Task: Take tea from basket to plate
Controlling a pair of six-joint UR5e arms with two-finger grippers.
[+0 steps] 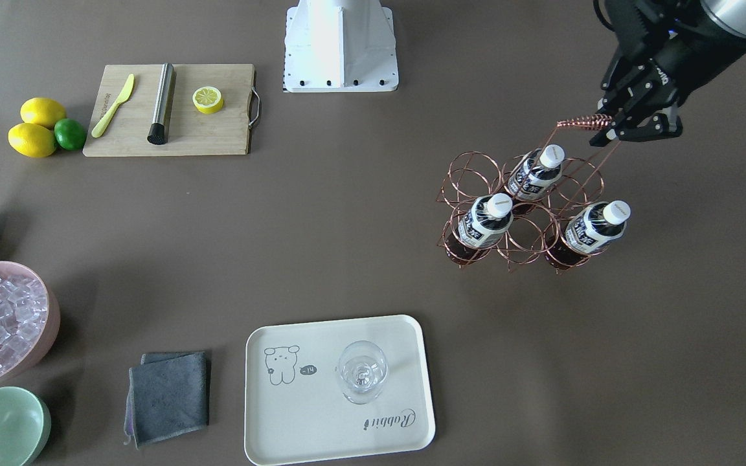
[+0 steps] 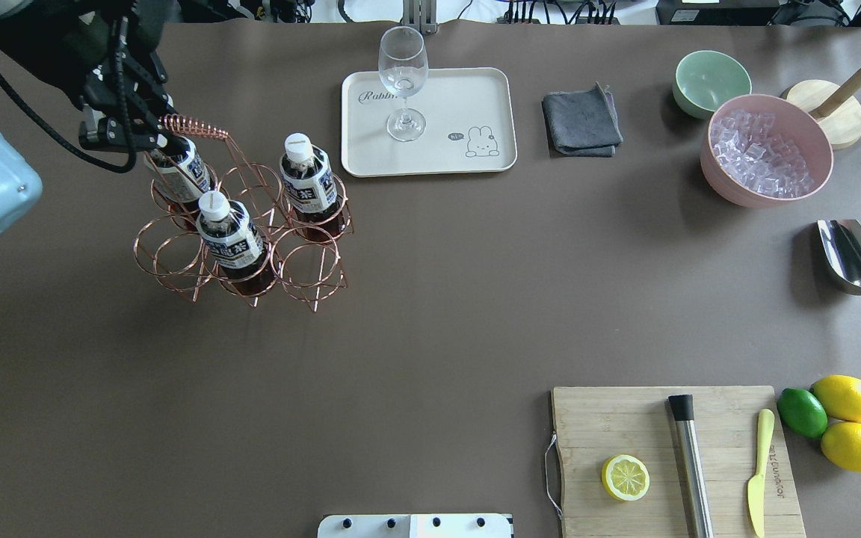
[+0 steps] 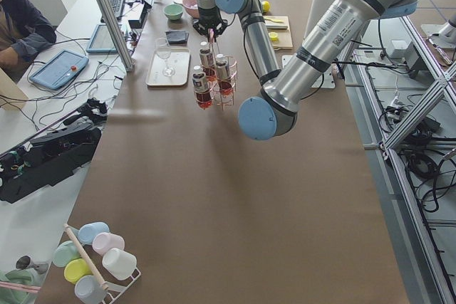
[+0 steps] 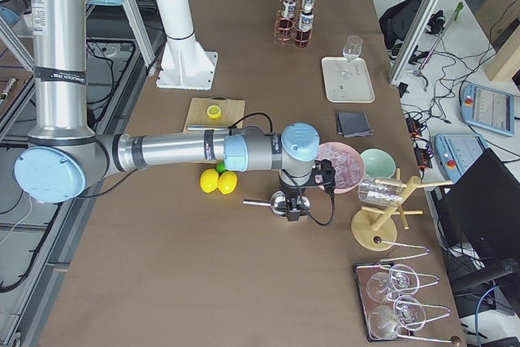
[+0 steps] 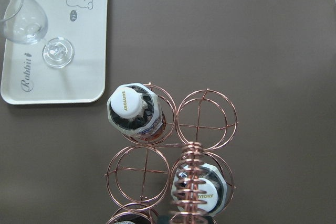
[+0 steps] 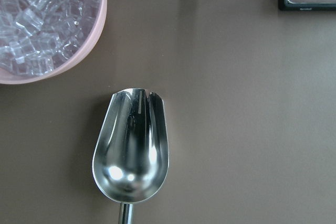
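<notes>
Left gripper (image 1: pixel 637 133) holding the handle (image 1: pixel 583 122) of the basket (image 1: pixel 522 249)
Jaws look closed on the handle.

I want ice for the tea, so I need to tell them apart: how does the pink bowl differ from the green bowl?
The pink bowl is the larger; the green bowl is clearly smaller. The pink bowl holds ice cubes; the green bowl is empty. The pink bowl sits nearest the metal scoop; the green bowl nearest the grey cloth. Both are round, upright and stand side by side.
</notes>
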